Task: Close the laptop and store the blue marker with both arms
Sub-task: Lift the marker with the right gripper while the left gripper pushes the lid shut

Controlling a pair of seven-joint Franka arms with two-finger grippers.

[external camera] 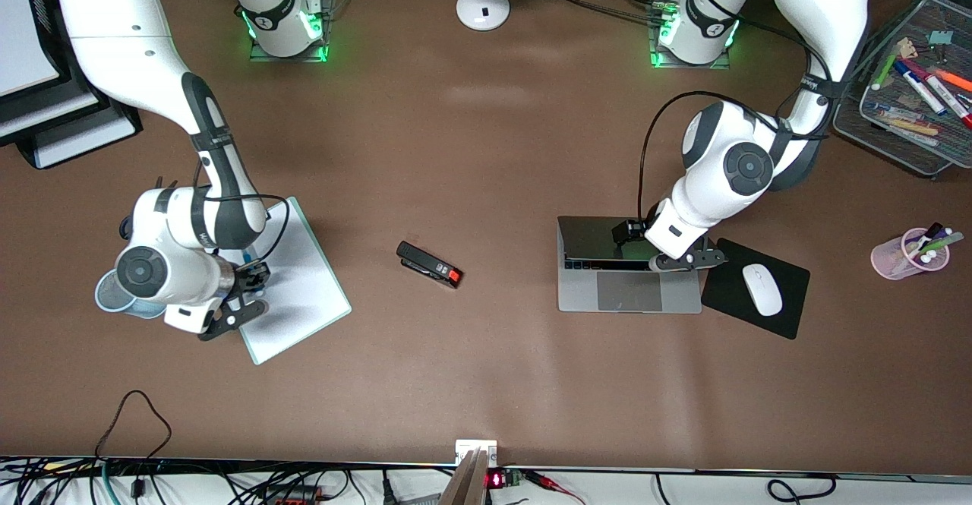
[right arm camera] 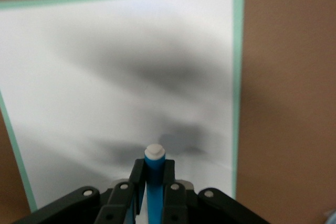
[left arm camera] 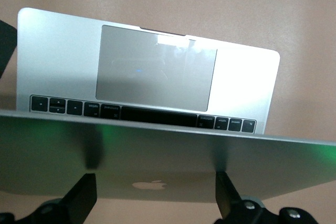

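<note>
The laptop [external camera: 629,286] lies toward the left arm's end of the table, its lid tilted partway down over the black keys. My left gripper [external camera: 674,260] is open at the lid's top edge. In the left wrist view my left gripper [left arm camera: 155,178] has its fingers [left arm camera: 84,199] spread against the back of the lid [left arm camera: 157,156], on either side of the apple logo. My right gripper [external camera: 250,281] is shut on the blue marker [right arm camera: 155,184] over the white clipboard [external camera: 300,285]. The marker's whitish end sticks out past the fingertips.
A pale-blue cup [external camera: 110,296] stands under the right arm beside the clipboard. A black stapler [external camera: 429,264] lies mid-table. A white mouse [external camera: 762,288] on a black pad sits beside the laptop. A pink pen cup [external camera: 907,256] and a mesh tray [external camera: 907,133] of markers are at the left arm's end.
</note>
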